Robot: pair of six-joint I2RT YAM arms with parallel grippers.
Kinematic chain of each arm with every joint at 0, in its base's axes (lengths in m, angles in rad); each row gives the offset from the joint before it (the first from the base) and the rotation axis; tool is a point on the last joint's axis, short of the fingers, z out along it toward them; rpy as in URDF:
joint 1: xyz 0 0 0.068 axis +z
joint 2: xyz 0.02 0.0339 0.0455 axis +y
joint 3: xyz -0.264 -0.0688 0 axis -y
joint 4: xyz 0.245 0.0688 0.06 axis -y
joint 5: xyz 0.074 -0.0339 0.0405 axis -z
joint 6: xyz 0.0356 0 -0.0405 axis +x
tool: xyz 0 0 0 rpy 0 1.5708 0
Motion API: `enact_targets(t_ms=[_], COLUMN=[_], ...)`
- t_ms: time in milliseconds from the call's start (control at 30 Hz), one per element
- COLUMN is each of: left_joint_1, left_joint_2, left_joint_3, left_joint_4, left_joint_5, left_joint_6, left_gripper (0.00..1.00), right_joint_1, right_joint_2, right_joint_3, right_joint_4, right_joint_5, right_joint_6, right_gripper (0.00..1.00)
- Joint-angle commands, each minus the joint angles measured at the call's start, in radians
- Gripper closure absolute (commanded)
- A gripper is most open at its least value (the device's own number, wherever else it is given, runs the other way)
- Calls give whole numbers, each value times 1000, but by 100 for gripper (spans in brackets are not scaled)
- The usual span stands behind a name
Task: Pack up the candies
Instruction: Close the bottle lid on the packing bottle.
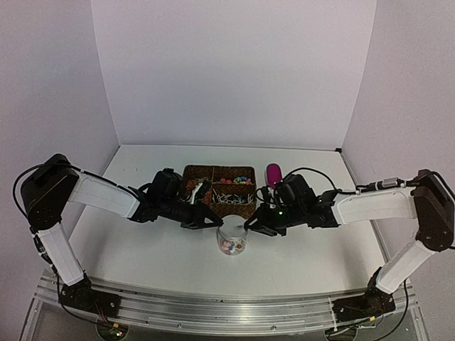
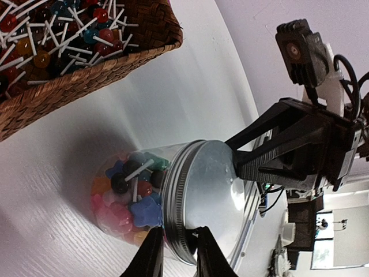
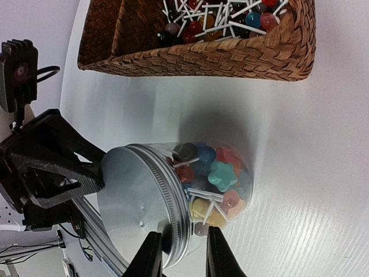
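White surface (image 1: 142, 249), plain walls. My left arm (image 1: 99, 195) and right arm (image 1: 370, 206) reach low and inward, meeting at a clear glass jar (image 1: 232, 241) of mixed coloured candies (image 3: 213, 173). Left jaws and right jaws, narrowly parted, straddle its silver metal lid (image 2: 213, 190); I cannot tell whether they grip.

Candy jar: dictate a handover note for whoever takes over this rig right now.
Left gripper: fingers straddle the lid rim, grip unclear.
Right gripper: the same, opposite side.
Jar stands lidded before the basket, holding candies; more lie in the basket.
Scoop rests beside it.
Likely left: confirm the lid is tight, then release.
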Motion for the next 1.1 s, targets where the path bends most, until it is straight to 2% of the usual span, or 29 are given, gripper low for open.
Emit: enact_targets(t_ms=[0,100,300,533,700,800,867,1000,1067], left_joint_1=[-5,-5,-5,-5,-4,-4,-4,-5,-5], left_joint_2=[30,40,33,-73,-162,-192,-198,-175,-164], left_joint_3=[-36,-58,-69,-62,-96,-122,-164,-248,-276], left_joint_4=[-97,-95,-71,-70,46,122,141,96,122], left_joint_5=[-85,-89,-63,-28,-20,40,105,133,108], left_joint_6=[17,35,69,163,258,419,610,999,1107], left_gripper=[85,92,89,66,38,31,27,20,15], right_joint_1=[10,10,10,10,7,4,-2,-10,-11], right_joint_2=[15,9,-7,-57,-61,-58,-55,-26,5], right_joint_3=[-24,-28,-17,82,111,137,147,170,184], right_joint_4=[-35,-35,-37,-96,-139,-145,-148,-147,-144], right_joint_5=[-20,-16,-23,19,51,55,66,80,78], right_joint_6=[-4,0,-15,-67,-90,-102,-106,-106,-94], right_gripper=[77,77,75,70,65,59,53,33,26])
